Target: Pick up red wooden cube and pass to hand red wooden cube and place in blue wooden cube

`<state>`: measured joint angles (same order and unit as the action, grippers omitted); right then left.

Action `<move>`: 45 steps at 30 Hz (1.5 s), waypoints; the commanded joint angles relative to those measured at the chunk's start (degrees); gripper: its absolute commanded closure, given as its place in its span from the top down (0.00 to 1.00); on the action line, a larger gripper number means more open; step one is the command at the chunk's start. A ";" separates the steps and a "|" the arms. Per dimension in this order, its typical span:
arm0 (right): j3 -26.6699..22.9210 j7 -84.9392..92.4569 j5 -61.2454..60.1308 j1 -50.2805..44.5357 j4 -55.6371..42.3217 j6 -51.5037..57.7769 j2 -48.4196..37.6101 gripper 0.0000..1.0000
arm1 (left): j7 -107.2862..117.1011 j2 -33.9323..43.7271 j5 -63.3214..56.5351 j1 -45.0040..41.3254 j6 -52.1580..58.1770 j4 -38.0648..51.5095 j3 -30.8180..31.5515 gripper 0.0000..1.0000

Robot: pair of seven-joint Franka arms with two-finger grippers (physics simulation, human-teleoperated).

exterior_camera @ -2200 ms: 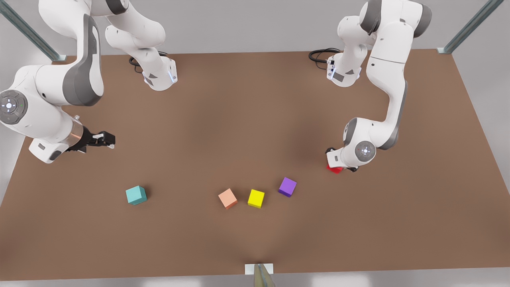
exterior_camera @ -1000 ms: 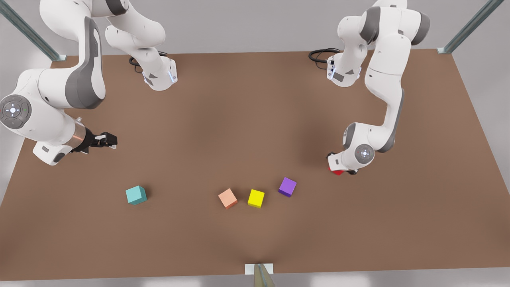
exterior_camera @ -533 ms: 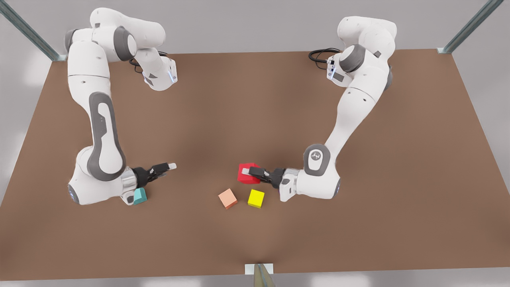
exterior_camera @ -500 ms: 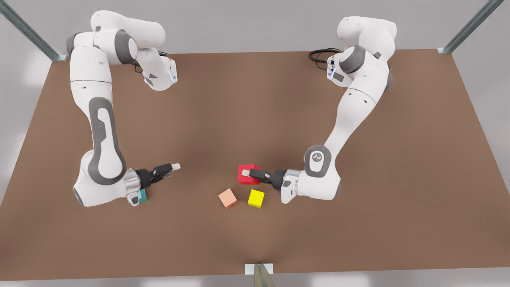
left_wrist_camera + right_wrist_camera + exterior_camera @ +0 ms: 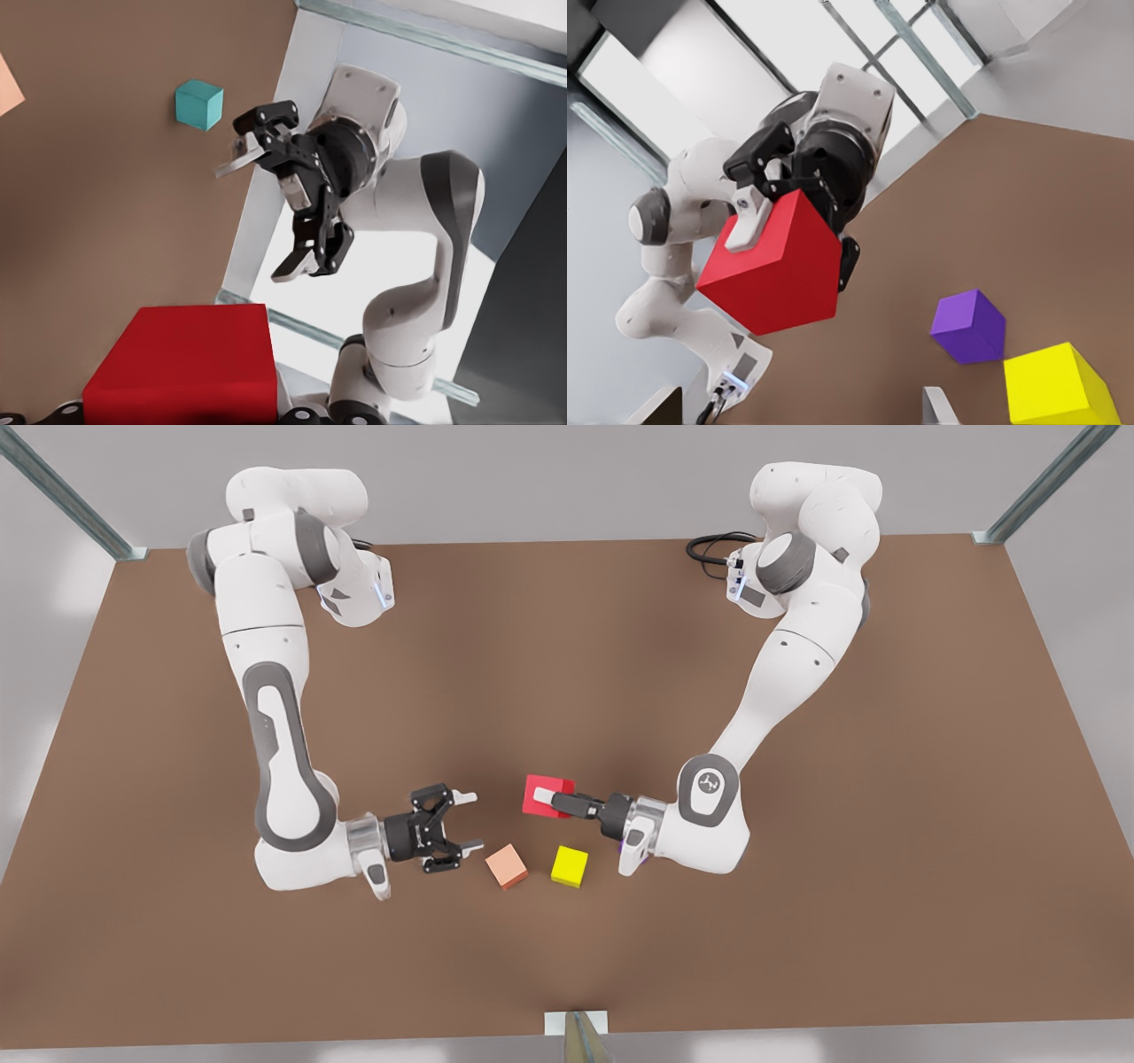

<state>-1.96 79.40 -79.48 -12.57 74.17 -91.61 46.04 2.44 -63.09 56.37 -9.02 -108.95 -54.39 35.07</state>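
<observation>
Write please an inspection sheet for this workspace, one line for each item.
Surface: brown table, flat, no marks seen.
Job's things: red wooden cube held above the table; blue wooden cube resting on the table, apart from the others.
Clutter: salmon cube, yellow cube, purple cube, all loose on the table.
Grippers: left gripper shut on the red cube; right gripper open, facing it, a gap between.
Cables: black cable beside an arm base.
Surroundings: metal frame posts, grey wall.

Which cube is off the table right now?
The red wooden cube: it's held in the left gripper, above the table. The salmon cube, yellow cube and blue wooden cube all rest on it.
</observation>
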 commanded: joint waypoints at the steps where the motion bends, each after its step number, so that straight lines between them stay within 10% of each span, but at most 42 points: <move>1: 0.03 53.66 -3.14 -0.96 0.28 -1.99 -0.07 1.00 | -3.76 0.07 0.58 0.05 1.37 -0.01 -0.09 0.54; 35: 4.60 60.52 -17.73 -7.38 15.39 -16.23 -6.40 0.99 | -4.47 -0.11 0.32 -2.23 -8.39 -0.01 -0.62 0.55; 37: 4.60 60.78 -17.82 -7.38 15.22 -16.23 -6.31 0.72 | -4.47 -0.19 0.32 -2.23 -8.74 -0.01 -0.62 0.55; 41: 4.60 60.78 -17.91 -7.38 15.22 -16.14 -6.31 0.71 | -4.55 -0.19 0.32 -2.49 -9.26 -0.01 -0.62 0.55; 42: 4.60 60.78 -17.91 -7.38 15.22 -15.97 -6.31 0.71 | -4.55 -0.19 0.32 -2.49 -9.26 -0.01 -0.62 0.59; 43: 4.60 60.78 -17.91 -7.38 15.22 -15.97 -6.31 0.71 | -4.55 -0.19 0.32 -2.49 -9.35 -0.01 -0.62 0.94; 45: 4.60 60.78 -17.91 -7.29 15.13 -15.97 -6.31 0.71 | -4.03 -0.02 0.23 -2.49 -9.26 -0.01 -0.62 1.00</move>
<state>2.62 134.37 -97.17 -19.86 89.35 -107.61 39.80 -0.98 -63.23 56.57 -11.51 -117.95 -54.43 34.40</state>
